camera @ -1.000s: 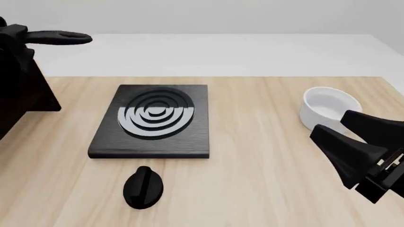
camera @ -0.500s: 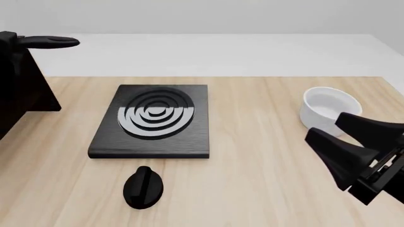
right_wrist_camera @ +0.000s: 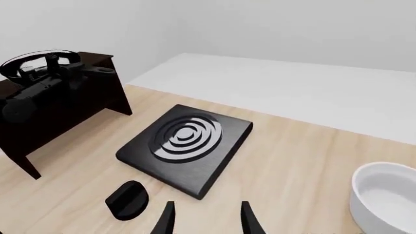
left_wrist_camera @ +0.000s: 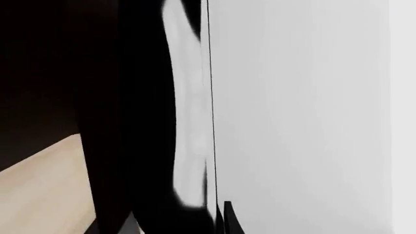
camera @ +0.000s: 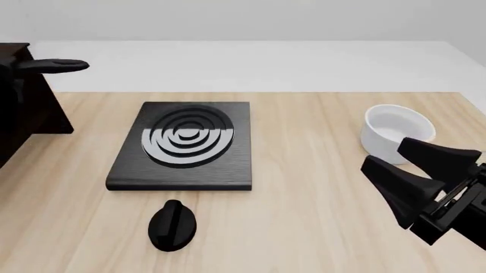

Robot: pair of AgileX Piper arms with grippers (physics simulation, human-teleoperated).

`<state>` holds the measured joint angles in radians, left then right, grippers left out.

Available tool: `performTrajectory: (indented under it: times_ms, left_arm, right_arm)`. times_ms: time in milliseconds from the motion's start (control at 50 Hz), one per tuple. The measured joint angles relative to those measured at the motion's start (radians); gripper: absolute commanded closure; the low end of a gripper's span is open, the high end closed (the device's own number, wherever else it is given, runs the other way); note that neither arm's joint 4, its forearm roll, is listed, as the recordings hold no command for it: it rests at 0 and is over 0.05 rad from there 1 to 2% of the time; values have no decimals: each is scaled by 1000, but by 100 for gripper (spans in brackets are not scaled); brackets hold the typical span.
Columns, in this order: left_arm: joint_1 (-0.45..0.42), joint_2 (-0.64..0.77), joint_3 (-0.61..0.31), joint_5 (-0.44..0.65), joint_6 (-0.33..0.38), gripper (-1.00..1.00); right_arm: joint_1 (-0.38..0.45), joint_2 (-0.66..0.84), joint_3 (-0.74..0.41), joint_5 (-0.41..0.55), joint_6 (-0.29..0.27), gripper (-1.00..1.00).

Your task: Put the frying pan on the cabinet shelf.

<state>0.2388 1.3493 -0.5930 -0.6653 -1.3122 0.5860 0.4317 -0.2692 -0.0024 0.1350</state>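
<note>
The frying pan (right_wrist_camera: 26, 66) is glossy black and round; it rests at the top of the dark cabinet (right_wrist_camera: 71, 112) at the table's left. Its slim handle (camera: 57, 65) sticks out to the right past the cabinet's top board (right_wrist_camera: 97, 58). My left gripper (right_wrist_camera: 62, 68) reaches over the cabinet and is shut on the pan at its rim. In the left wrist view the pan (left_wrist_camera: 149, 122) covers much of the left half as a black shape. My right gripper (camera: 382, 153) is open and empty, low over the table's right side, far from the pan.
A flat black stove plate (camera: 182, 145) with silver rings lies mid-table, with a small black knob (camera: 172, 224) in front of it. A white bowl (camera: 395, 128) stands just behind my right gripper. The cabinet (camera: 31, 114) fills the left edge of the front view.
The pan's handle has moved left and slightly down toward the cabinet top. My right gripper has drifted a little left and forward.
</note>
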Motion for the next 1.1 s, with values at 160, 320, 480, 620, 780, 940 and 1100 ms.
performTrajectory:
  times_ms: [160, 320, 480, 620, 780, 940, 1100]
  left_arm:
    - [8, 16, 15, -43, -8, 100]
    - [13, 25, 24, -68, -17, 100]
    - [17, 31, 22, -77, -22, 100]
    - [29, 33, 16, -77, -21, -100]
    - [43, 33, 16, -92, -15, -100]
    - [54, 37, 23, -116, -19, -100]
    - [56, 29, 47, -144, -26, -100]
  right_arm:
    - [-1, 9, 3, -8, -2, -100]
    - [-2, 15, 3, -10, -4, -100]
    - [-2, 19, 5, -14, -7, -100]
    - [-1, 23, 6, -17, -10, -100]
    - [1, 26, 8, -20, -11, -100]
    - [2, 27, 9, -21, -9, -100]
    - [3, 28, 10, -22, -8, -100]
